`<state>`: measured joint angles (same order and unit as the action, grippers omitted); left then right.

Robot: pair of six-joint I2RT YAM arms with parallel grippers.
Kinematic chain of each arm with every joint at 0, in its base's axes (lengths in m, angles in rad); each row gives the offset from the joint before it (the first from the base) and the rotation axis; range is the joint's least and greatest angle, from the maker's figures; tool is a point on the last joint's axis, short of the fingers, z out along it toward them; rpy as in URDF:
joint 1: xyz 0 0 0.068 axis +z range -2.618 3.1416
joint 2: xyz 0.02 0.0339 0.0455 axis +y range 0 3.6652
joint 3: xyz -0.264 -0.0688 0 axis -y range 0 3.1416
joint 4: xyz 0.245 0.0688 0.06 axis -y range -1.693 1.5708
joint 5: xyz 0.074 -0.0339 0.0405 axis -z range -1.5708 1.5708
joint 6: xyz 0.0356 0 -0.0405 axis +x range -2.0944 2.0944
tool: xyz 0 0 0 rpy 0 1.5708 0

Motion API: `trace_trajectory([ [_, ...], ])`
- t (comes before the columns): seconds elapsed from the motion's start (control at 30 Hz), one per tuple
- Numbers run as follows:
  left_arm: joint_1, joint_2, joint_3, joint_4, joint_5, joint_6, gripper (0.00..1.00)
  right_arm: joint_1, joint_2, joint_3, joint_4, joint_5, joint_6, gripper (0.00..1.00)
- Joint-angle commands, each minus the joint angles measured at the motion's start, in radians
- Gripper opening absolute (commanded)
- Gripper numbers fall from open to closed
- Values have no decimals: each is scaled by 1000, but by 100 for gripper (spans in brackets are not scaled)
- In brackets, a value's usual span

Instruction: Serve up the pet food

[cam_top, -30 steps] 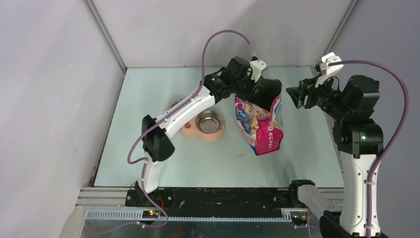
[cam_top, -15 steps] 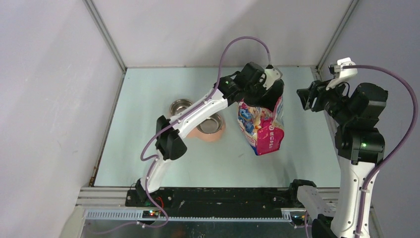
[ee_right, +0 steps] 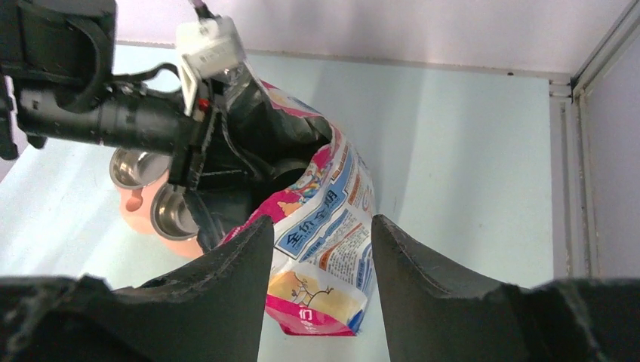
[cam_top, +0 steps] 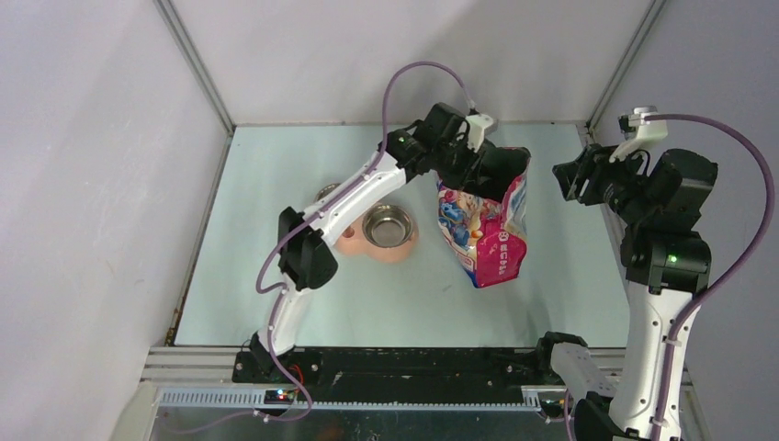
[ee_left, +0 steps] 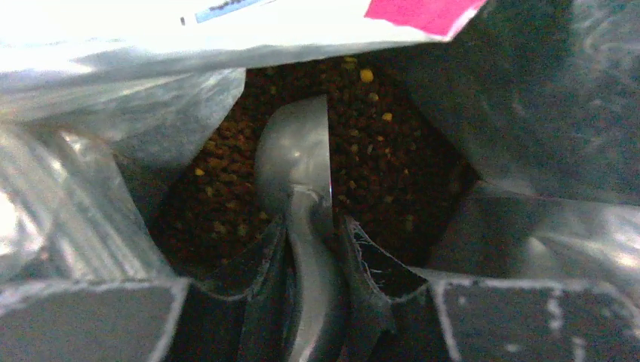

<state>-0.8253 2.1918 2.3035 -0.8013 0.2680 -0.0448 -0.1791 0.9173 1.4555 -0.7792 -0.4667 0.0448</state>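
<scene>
The pet food [ee_left: 381,154] is a heap of dark-brown kibble inside the open blue-pink bag [cam_top: 489,230], which stands upright right of centre. My left gripper [ee_left: 311,245] reaches down into the bag's mouth [cam_top: 496,165] and is shut on the handle of a grey metal scoop [ee_left: 293,162]. The scoop's bowl lies on the kibble. My right gripper [cam_top: 571,179] hangs open in the air to the right of the bag, apart from it. In the right wrist view the bag [ee_right: 332,226] shows between its open fingers [ee_right: 234,260].
A pink double feeder [cam_top: 356,243] with two steel bowls [cam_top: 388,225] sits left of the bag, partly under my left arm. The feeder also shows in the right wrist view [ee_right: 170,215]. Walls close in the back and both sides.
My left arm swung right and has come back left, staying in the bag with the scoop. The right arm drew back to the right.
</scene>
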Motion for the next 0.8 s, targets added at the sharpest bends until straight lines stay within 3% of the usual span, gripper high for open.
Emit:
trace_trajectory([
  [0.0, 32, -100, -19, 14, 270, -248, 0, -8, 2, 1, -6, 17, 6, 53],
  [0.37, 192, -179, -42, 187, 290, -468, 0, -12, 45, 28, -46, 84, -26, 53],
  [0.77, 356, -312, -334, 454, 546, -774, 0, -31, 77, 29, -75, 93, -34, 53],
])
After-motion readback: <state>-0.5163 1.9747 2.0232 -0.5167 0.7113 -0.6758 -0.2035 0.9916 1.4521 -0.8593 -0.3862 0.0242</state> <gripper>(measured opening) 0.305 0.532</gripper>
